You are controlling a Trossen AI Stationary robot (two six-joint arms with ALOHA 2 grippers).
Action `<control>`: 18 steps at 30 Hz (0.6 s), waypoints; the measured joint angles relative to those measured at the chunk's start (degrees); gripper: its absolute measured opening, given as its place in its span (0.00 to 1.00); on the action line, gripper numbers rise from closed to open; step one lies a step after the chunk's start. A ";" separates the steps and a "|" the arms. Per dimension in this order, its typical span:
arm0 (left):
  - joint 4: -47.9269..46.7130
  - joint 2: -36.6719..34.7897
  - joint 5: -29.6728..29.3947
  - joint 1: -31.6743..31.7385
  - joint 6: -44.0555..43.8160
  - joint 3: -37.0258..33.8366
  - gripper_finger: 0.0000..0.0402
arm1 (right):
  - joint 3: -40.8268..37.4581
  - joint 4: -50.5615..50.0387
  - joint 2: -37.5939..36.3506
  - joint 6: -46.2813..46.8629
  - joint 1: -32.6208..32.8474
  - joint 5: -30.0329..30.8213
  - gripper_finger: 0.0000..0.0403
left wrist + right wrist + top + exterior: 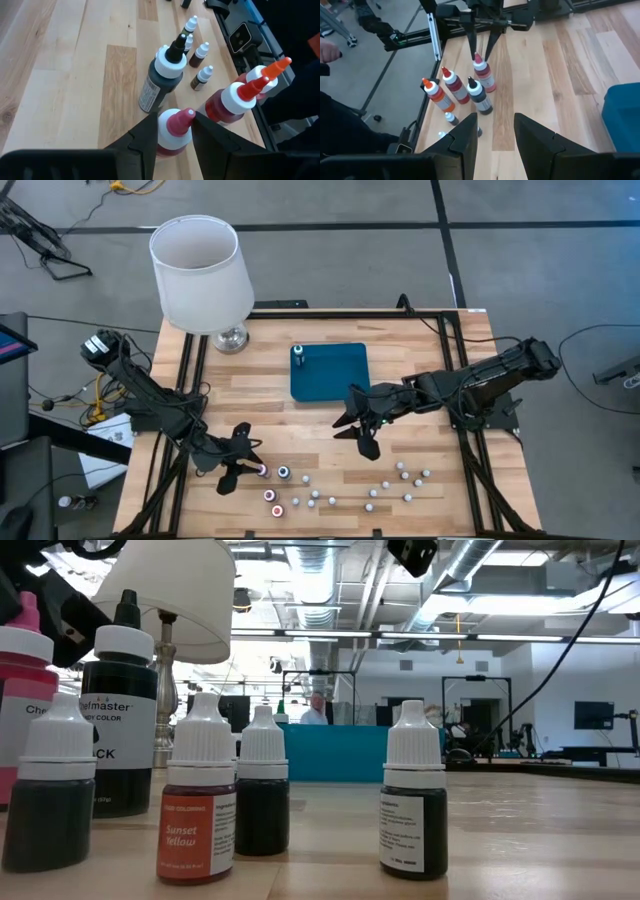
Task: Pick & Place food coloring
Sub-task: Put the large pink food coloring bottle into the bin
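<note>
Pink and capped in a narrow cone, the bottle [172, 134] stands upright between the fingers of the left gripper [172, 142], which straddle it; whether they press it I cannot tell. It is the bottle nearest the tray [330, 371] in its cluster. It looks light, smooth and tippy, best held low on the body. The right gripper [362, 432], near the tray's corner, is spread and empty. Only the high and low views show a bottle [299, 356] already on the tray.
</note>
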 joint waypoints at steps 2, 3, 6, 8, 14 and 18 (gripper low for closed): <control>-0.04 0.00 0.00 0.00 0.10 0.00 0.27 | 0.02 0.04 0.00 0.00 0.00 -0.01 0.29; -0.04 0.00 -0.01 0.00 0.12 0.00 0.27 | 0.02 0.06 0.00 0.00 0.00 -0.02 0.29; -0.02 0.00 -0.50 0.02 0.12 0.00 0.24 | 0.02 -0.01 0.00 0.00 0.00 -0.02 0.29; 0.07 0.00 -0.86 0.02 0.10 0.00 0.21 | 0.02 -0.03 0.00 -0.02 0.00 -0.02 0.29; 0.12 0.00 -1.48 0.04 -0.17 0.00 0.11 | 0.02 -0.18 0.00 -0.04 0.00 -0.04 0.29; 0.10 0.00 -2.62 0.02 -0.39 0.00 0.08 | 0.02 -0.18 0.00 -0.04 0.02 -0.07 0.29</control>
